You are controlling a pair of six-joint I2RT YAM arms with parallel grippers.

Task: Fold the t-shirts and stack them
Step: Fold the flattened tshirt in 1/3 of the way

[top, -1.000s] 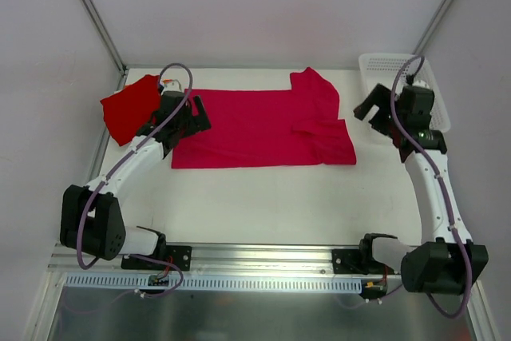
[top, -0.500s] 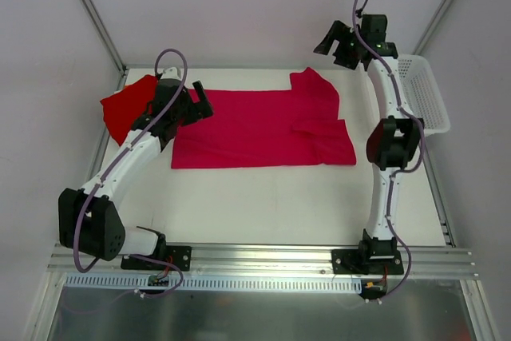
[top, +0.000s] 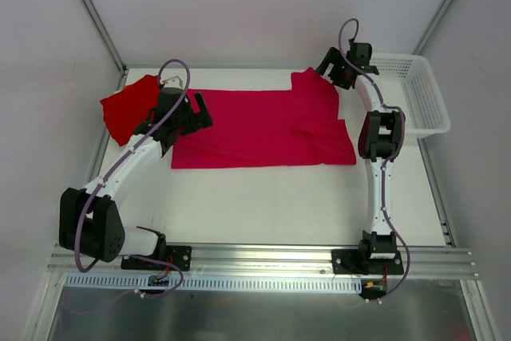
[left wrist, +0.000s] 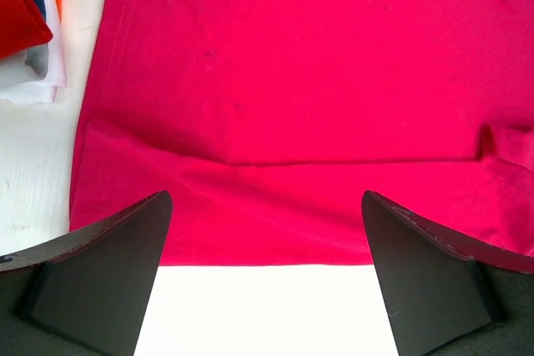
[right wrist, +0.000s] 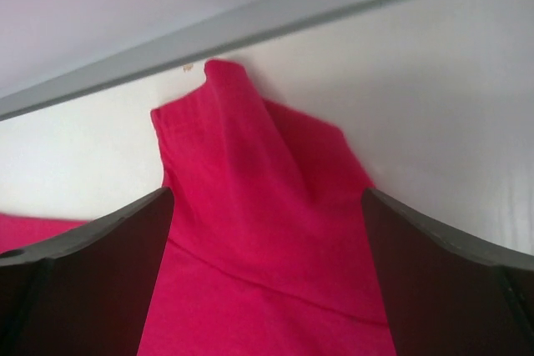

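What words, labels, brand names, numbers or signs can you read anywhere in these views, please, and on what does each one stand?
None: no text can be read in any view.
The magenta-pink t-shirt shows plain cloth, with no print or tag in sight.
The red t-shirt on the folded pile is plain too.
The white mesh basket shows no marking.

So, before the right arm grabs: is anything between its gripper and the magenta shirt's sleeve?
Nothing visible. The open right gripper faces the far sleeve of the magenta t-shirt directly; the mesh basket sits off to the right.
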